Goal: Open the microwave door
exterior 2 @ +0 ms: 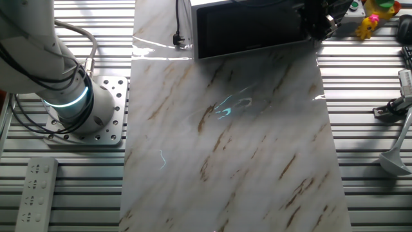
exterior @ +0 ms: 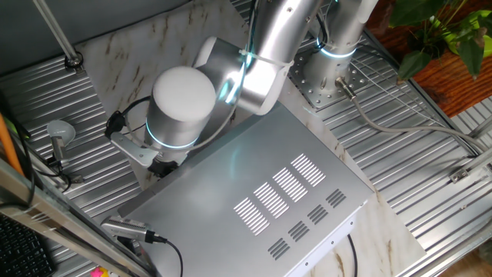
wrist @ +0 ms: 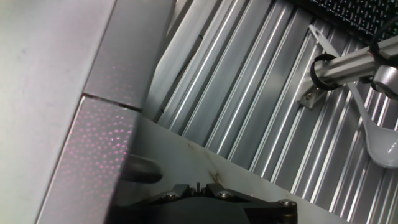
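Observation:
The microwave [exterior: 254,185] is a big silver box with vent slots in its top, seen from behind in one fixed view. The arm's wrist [exterior: 181,108] hangs over the box's front left corner and hides the gripper there. In the other fixed view the microwave door [exterior 2: 251,29] is a black glassy panel lying flat on the box front. The dark gripper [exterior 2: 313,22] sits at the door's right edge. The hand view shows the silver side [wrist: 43,74], a seam, then the door's edge [wrist: 87,162]. Only the gripper's black base [wrist: 205,205] shows, so its fingers are hidden.
A marble sheet [exterior 2: 238,142] spreads in front of the door on the ribbed metal table. The arm's base [exterior 2: 77,109], a power strip and a plug [exterior 2: 180,40] lie left. A white spoon [wrist: 382,146], a metal rod [wrist: 348,65] and a yellow toy [exterior 2: 370,26] lie right.

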`<state>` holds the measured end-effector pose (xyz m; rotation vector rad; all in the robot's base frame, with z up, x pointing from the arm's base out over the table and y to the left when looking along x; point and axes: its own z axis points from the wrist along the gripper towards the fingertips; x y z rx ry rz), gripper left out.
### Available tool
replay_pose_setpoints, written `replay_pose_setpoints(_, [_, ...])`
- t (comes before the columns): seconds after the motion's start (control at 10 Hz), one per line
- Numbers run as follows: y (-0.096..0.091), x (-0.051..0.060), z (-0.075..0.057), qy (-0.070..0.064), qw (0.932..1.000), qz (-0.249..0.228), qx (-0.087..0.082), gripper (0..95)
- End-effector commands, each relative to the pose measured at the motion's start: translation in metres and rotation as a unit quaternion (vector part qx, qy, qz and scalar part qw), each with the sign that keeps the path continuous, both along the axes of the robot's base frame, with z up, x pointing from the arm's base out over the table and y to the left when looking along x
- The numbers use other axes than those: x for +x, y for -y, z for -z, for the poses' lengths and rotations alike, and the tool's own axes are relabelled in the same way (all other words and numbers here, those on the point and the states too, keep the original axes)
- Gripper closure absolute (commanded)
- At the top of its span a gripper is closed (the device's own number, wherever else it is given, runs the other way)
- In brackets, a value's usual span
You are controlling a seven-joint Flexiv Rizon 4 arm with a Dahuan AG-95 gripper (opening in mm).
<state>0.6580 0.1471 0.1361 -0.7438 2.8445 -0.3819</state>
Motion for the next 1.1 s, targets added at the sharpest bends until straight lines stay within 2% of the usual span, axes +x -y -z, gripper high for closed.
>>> replay_pose_setpoints(0.1, [-0.013,-0.0041,0.0028,0.004,1.0,0.003,0.003,95.0])
replay_pose_setpoints(0.3, [-0.013,-0.0041,0.0028,0.004,1.0,0.006,0.002,95.0])
replay_pose_setpoints(0.5, [-0.013,-0.0041,0.0028,0.003,0.9999,0.01,-0.01,95.0])
replay_pose_setpoints(1.1, [-0.013,-0.0041,0.0028,0.001,0.9999,0.012,-0.005,95.0])
